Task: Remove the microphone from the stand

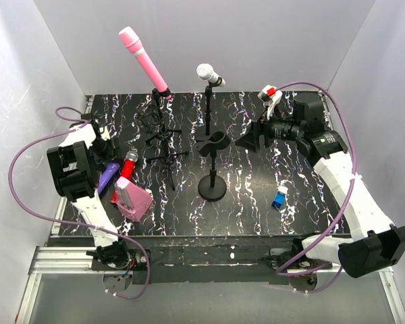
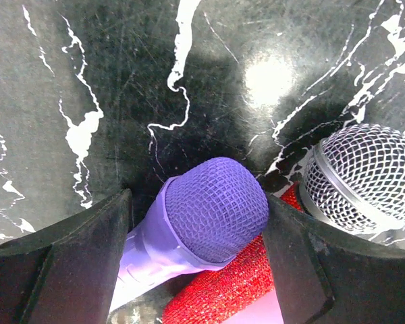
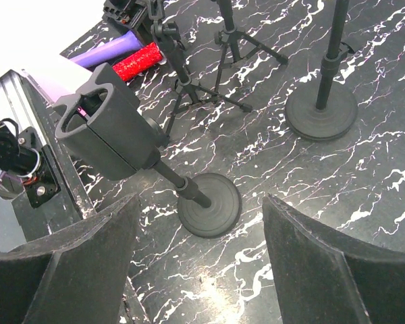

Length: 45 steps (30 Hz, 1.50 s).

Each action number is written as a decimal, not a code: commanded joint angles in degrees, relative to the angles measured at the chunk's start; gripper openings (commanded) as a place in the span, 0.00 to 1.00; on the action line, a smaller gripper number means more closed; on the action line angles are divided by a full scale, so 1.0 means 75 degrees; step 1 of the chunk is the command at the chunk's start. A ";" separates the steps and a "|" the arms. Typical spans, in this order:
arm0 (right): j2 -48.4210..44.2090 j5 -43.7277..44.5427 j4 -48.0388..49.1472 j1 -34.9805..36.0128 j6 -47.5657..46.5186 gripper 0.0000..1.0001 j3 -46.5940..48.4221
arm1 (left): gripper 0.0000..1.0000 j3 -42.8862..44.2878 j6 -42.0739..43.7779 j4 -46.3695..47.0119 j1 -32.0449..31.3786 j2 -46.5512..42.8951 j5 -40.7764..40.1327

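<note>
Black white-veined table (image 1: 256, 202), white walls round it. Step, my read: tail end of the removal, at set-down. Centre stand (image 1: 212, 187) has its clip (image 3: 108, 125) empty, and purple mic (image 2: 209, 216) lies flat on the tbl at 9 o'clock, mesh head btwn the L claw (image 2: 197, 196) fingers. L claw is spread, not clamped: gap shows on one side of the head, other finger just beside or touching it, can't tell which. R claw (image 3: 199, 202) at 3 o'clock hangs wide apart, holds nothing, cam looks down on the empty clip.

Next move, prob: L claw lifts straight off w/o dragging the mic. Fingers need to be apart for that, since purple mic rests against red glitter mic (image 2: 223, 290) and could roll.

Around: pink mic (image 1: 145, 61) on tripod stand (image 1: 163, 138) at 11 o'clock, white mic (image 1: 209, 73) on straight stand (image 1: 208, 111) at 12, both in their holders. If those count too, task is only part done. Pink box (image 1: 133, 200) at 8 o'clock, just beside L arm. Small blue item (image 1: 279, 199) at 4 o'clock, well apart. Tripod legs sit near L claw, main thing in the way of an exit twd centre.
</note>
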 commanded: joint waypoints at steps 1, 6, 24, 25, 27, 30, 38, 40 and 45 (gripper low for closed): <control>-0.0242 0.0069 0.0267 0.0024 -0.0058 0.79 -0.0054 | 0.75 -0.0066 -0.0151 -0.0120 -0.0052 -0.0833 0.0419; -0.0383 0.0127 0.0162 0.0035 -0.0246 0.79 -0.0136 | 0.77 -0.0054 0.0012 -0.0318 -0.0041 -0.1735 0.0525; -0.0641 -0.0914 -0.0319 -0.0011 0.0176 0.78 -0.1694 | 0.87 0.3821 0.2007 -0.1714 -0.1370 -0.4680 0.5591; -0.0548 -0.1090 -0.0238 -0.0023 0.0408 0.78 -0.1822 | 0.87 0.4463 0.1866 -0.1771 -0.2571 -0.4260 0.5193; -0.0558 -0.1161 0.0136 -0.0035 0.0761 0.78 -0.2081 | 0.87 0.5064 0.1643 -0.1702 -0.3260 -0.3813 0.5493; -0.0535 -0.1699 0.0314 -0.0012 0.0529 0.77 -0.2140 | 0.87 0.5488 0.1979 -0.1876 -0.3941 -0.3309 0.5377; -0.0535 -0.1561 0.0855 0.0106 -0.0244 0.75 -0.1440 | 0.87 0.4658 0.2824 -0.2159 -0.4693 -0.3540 0.4721; -0.0523 -0.1408 0.0328 0.0129 -0.0759 0.76 -0.0725 | 0.87 0.4447 0.3023 -0.2135 -0.4716 -0.3670 0.4545; -0.0279 -0.0649 -0.1733 0.0585 -0.2716 0.80 0.1395 | 0.87 0.3603 0.2745 -0.1528 -0.4728 -0.4068 0.4240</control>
